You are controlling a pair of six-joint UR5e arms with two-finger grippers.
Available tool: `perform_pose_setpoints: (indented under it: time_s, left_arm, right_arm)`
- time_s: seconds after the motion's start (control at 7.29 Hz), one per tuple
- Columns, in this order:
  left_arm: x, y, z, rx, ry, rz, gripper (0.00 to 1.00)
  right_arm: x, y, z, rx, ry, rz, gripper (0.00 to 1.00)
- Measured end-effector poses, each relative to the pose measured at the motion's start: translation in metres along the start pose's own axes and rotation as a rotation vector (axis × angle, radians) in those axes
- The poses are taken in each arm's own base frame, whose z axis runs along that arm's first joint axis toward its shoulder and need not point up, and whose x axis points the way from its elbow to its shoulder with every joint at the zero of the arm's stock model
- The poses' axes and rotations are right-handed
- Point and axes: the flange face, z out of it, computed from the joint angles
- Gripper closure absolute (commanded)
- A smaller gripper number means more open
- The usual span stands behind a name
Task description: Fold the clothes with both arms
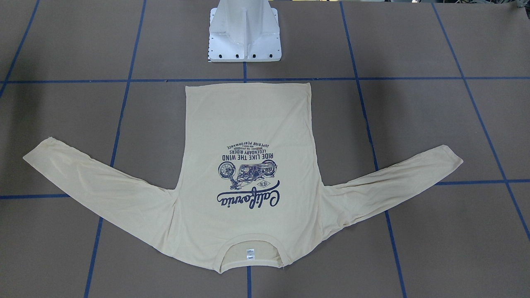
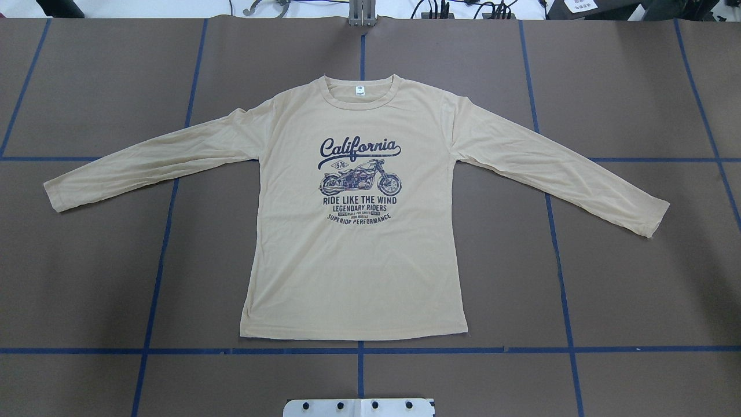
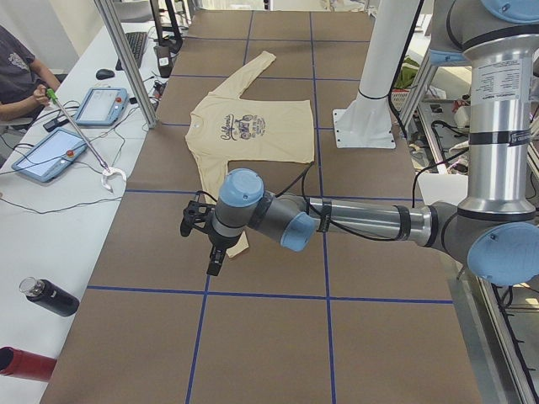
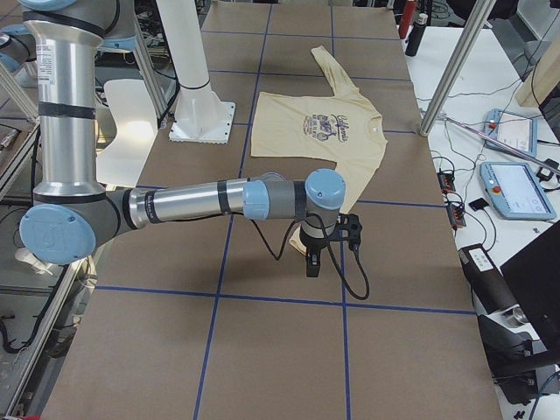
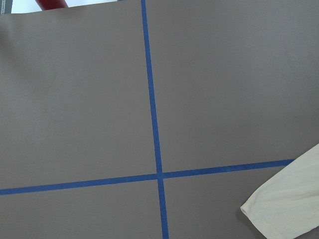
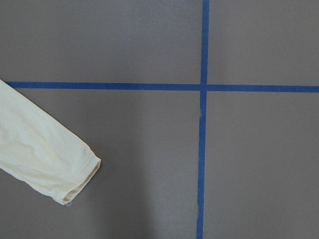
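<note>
Pale cream-yellow thin T-shirt lay flat; left black gripper, right black gripper: opening untellable; shallow pinch risked cuff slipping

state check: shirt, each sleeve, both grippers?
T-shirt: unfolded, flat, print up.
left-side sleeve: spread out, flat.
right-side sleeve: spread out, flat.
left gripper: over table near left-side sleeve; open or shut, cannot tell.
right gripper: over table near right-side sleeve; cannot tell.
</note>
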Motion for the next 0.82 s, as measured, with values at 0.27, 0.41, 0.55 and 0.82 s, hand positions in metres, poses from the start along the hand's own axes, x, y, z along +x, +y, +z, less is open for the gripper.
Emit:
perform_pose_setpoints:
  time_s: [0.27,0.41,0.55,0.82]
  left_arm:
    - [0.006,-0.001,-0.005,0.002,0.001,0.005,0.0]
    - [0.008,0.001,-0.006,0.002,0.0,0.008,0.0]
    - [0.007,0.003,-0.004,0.0,-0.001,0.008,0.0]
    - [0.013,0.005,-0.007,-0.002,0.046,0.02,0.0]
  right_arm:
    - [0.0,0.001,0.001,-0.003,0.0,-0.003,0.0]
    - [0.0,0.002,0.002,-0.005,-0.005,-0.002,0.0]
    - [-0.001,0.002,0.003,-0.009,-0.02,-0.001,0.0]
    - [-0.006,0.003,0.006,-0.016,-0.041,-0.007,0.0]
